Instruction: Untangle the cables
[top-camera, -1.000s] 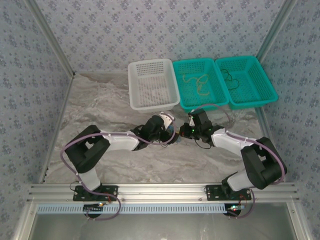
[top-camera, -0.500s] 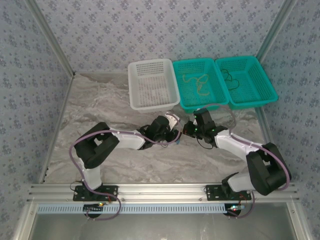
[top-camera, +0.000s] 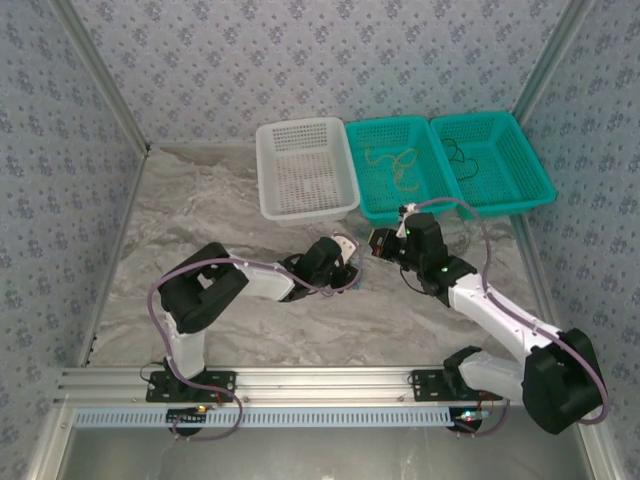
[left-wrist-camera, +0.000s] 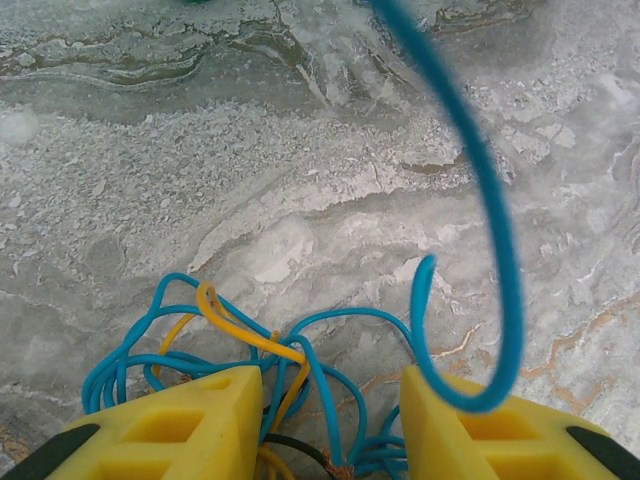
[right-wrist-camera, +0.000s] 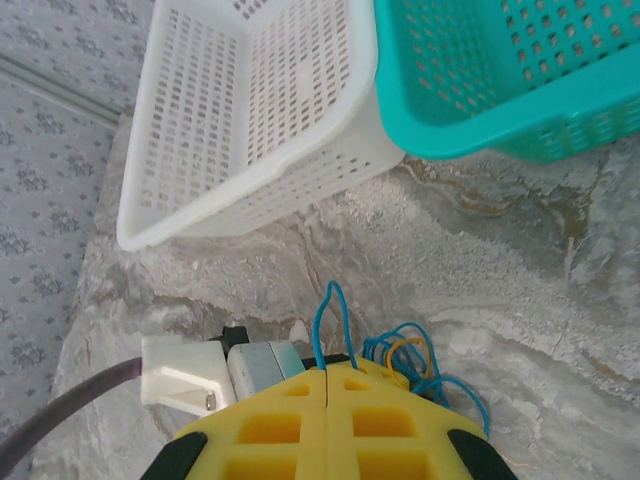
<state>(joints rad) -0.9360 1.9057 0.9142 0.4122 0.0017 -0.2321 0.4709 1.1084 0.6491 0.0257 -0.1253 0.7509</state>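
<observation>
Left gripper (left-wrist-camera: 330, 392) had its yellow fingers apart, straddling the clump of cables (left-wrist-camera: 250, 350): blue, yellow and a bit of black, lying on the marble-look table (left-wrist-camera: 200, 150) around the middle. One blue strand (left-wrist-camera: 480, 200) arced up out of the clump past the gripper's right-hand finger. The right gripper (right-wrist-camera: 327, 380), close by, was clenched tight on it. Further back, the white basket (right-wrist-camera: 250, 100) sat right beside the middle teal basket (top-camera: 375, 212), which had a yellow-tan cable (top-camera: 395, 165) in it. The right teal basket (top-camera: 510, 203) held a black cable (top-camera: 462, 158).
</observation>
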